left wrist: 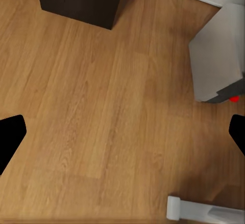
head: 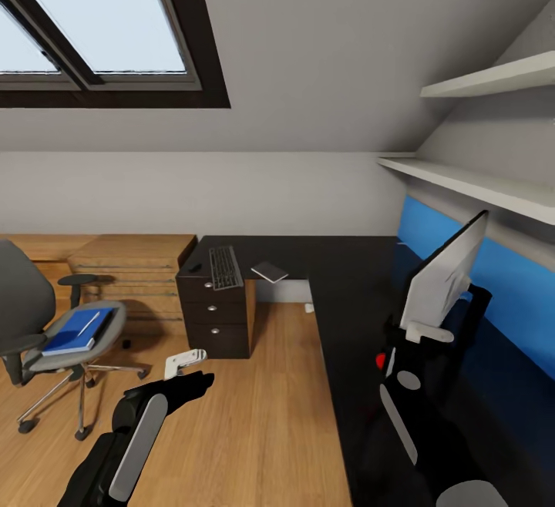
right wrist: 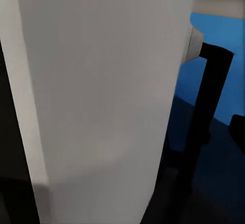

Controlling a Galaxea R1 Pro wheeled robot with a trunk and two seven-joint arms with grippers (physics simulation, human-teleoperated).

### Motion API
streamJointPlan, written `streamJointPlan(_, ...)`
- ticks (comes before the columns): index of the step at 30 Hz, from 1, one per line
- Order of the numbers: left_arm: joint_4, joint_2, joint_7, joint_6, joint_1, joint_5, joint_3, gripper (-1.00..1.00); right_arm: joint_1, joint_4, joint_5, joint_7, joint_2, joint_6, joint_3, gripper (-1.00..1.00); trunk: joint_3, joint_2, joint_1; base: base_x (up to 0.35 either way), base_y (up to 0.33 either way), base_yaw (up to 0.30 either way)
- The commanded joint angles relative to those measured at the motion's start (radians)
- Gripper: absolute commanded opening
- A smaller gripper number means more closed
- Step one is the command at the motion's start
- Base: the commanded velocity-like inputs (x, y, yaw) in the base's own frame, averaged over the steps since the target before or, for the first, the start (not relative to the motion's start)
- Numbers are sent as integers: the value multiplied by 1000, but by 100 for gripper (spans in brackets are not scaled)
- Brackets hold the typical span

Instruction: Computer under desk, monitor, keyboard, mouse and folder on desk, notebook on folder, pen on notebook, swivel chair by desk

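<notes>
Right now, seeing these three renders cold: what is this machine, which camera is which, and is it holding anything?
It is a simulated wheeled robot with two arms. The large picture comes from its head camera. The other two come from wrist cameras that look along each arm's fingers.

On the black desk lie a keyboard and a notebook, and the monitor stands at the right. The chair carries a blue folder with a pen on it.

The left fingers are wide apart above the floor, holding nothing. The right wrist camera is close against the monitor's pale back. One of the right fingers shows at the edge, so I cannot tell whether it grips.
</notes>
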Motion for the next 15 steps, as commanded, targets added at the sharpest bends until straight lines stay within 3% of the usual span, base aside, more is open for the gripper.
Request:
streamJointPlan(1,-1,0,10,2,-1,10,0,100,-1,0,-4,-7,-1,-1,4,100,-2,-1,0,-31,-33,0)
streamJointPlan(4,-1,0,10,2,0,10,0,100,-1,0,-4,-7,0,-1,4,100,-2,-1,0,-65,-14,0)
streamJointPlan(8,-2,0,10,3,0,10,0,100,-1,0,-4,-6,0,-1,5,100,-2,-1,0,-291,-40,0)
streamJointPlan(15,-5,0,11,-1,0,10,-1,100,-1,0,-4,-7,0,-1,5,100,-2,-1,0,-122,-255,0)
